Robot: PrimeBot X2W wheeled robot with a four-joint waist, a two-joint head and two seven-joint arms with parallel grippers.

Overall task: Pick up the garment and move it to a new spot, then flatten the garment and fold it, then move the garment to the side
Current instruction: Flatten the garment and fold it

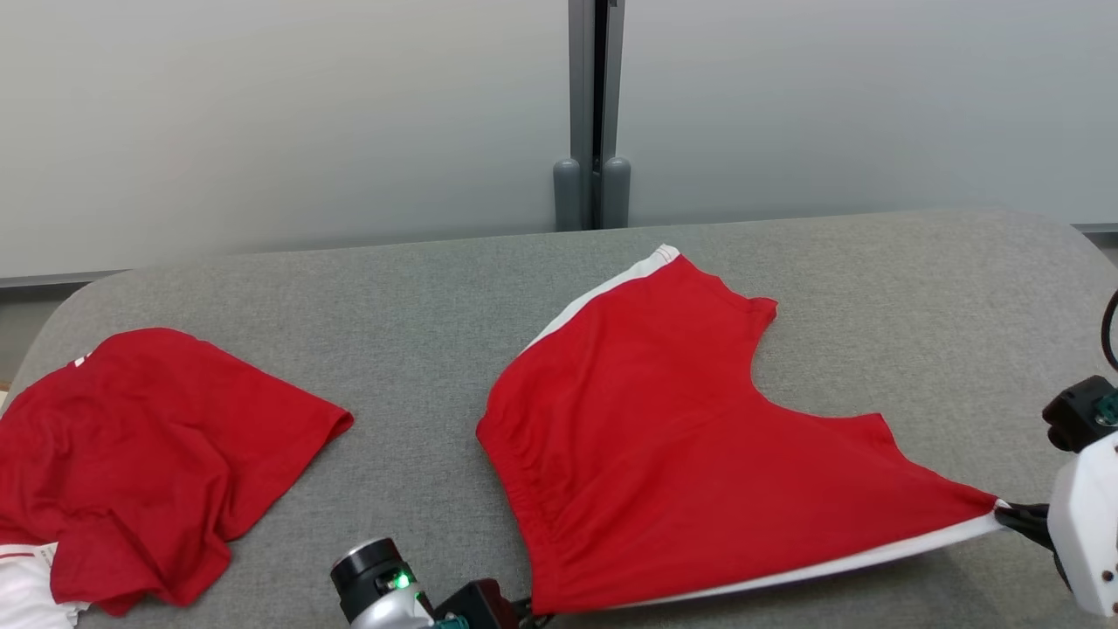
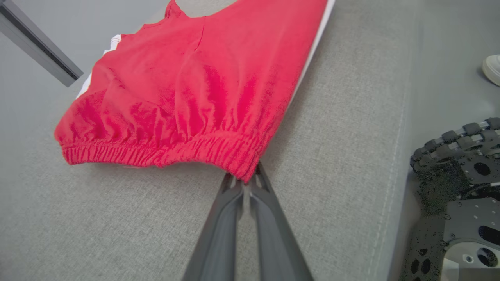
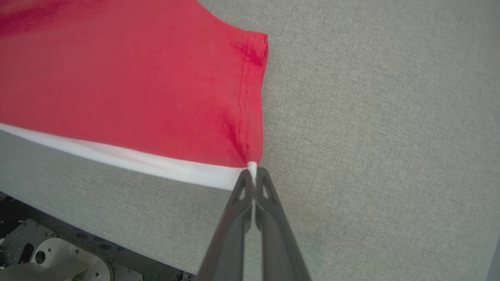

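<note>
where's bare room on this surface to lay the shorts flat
Widest free patch: the back right of the grey surface. Also bare: the gap between the crumpled red clothes and the shorts. Crowded: the near edge, where the left gripper and right gripper pinch the shorts.

Bare tabletop (image 1: pixel 410 332) between garment (image 1: pixel 664 437), red heap (image 1: pixel 148 437)

no readable text

no words, numbers, labels or brand marks can be read on the red shorts (image 1: pixel 664 437). a white mark (image 1: pixel 82 359) on the crumpled red garment (image 1: pixel 157 437) is too small to make out.
</note>
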